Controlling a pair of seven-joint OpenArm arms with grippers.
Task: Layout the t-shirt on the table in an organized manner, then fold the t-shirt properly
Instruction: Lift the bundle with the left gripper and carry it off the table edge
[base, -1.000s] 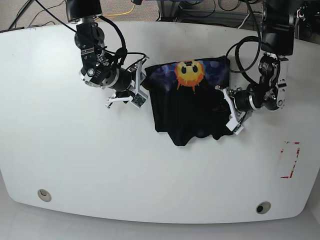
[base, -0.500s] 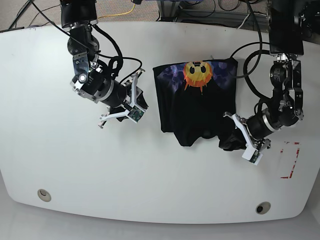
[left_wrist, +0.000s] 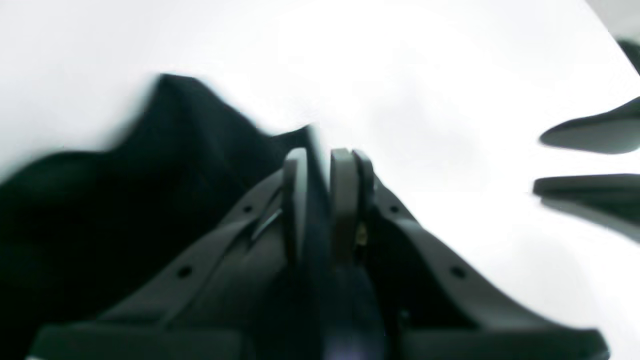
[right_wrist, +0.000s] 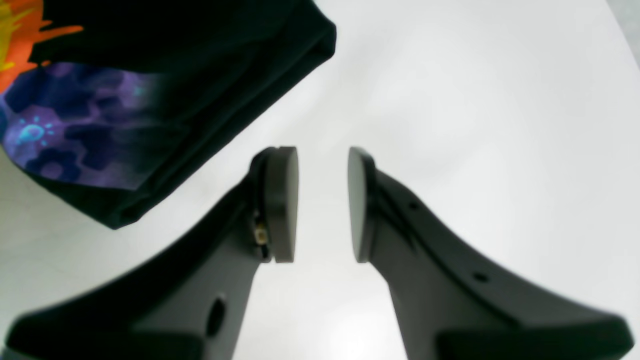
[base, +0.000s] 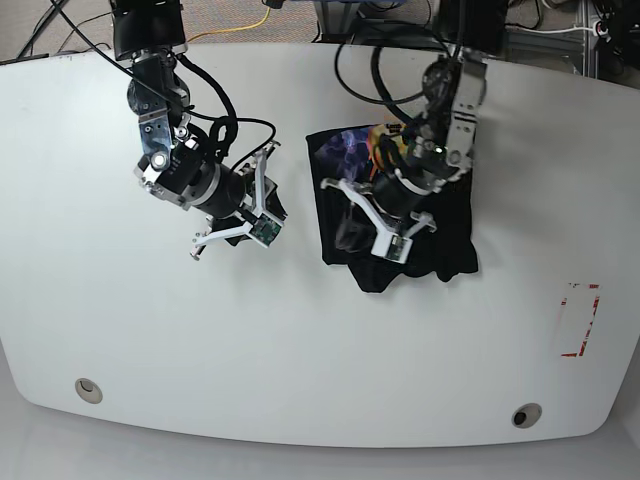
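The black t-shirt (base: 445, 235) lies bunched in the middle of the white table (base: 300, 350), its blue-orange print (base: 345, 152) partly showing under my left arm. My left gripper (base: 352, 215) reaches over the shirt's left part. In the left wrist view this gripper (left_wrist: 320, 200) is nearly shut and empty above the black t-shirt (left_wrist: 125, 190). My right gripper (base: 272, 205) hovers just left of the shirt. In the right wrist view it (right_wrist: 322, 205) stands open with only bare table between its pads, and the shirt's edge (right_wrist: 165, 90) lies off to the upper left.
A red dashed rectangle (base: 578, 320) marks the table near the right edge. Two round grey grommet holes (base: 88, 389) (base: 526, 414) sit near the front edge. Cables and equipment crowd the floor behind the table.
My left arm has swung from the shirt's right side across to its left, passing over the shirt and covering much of the print. The right arm has barely shifted.
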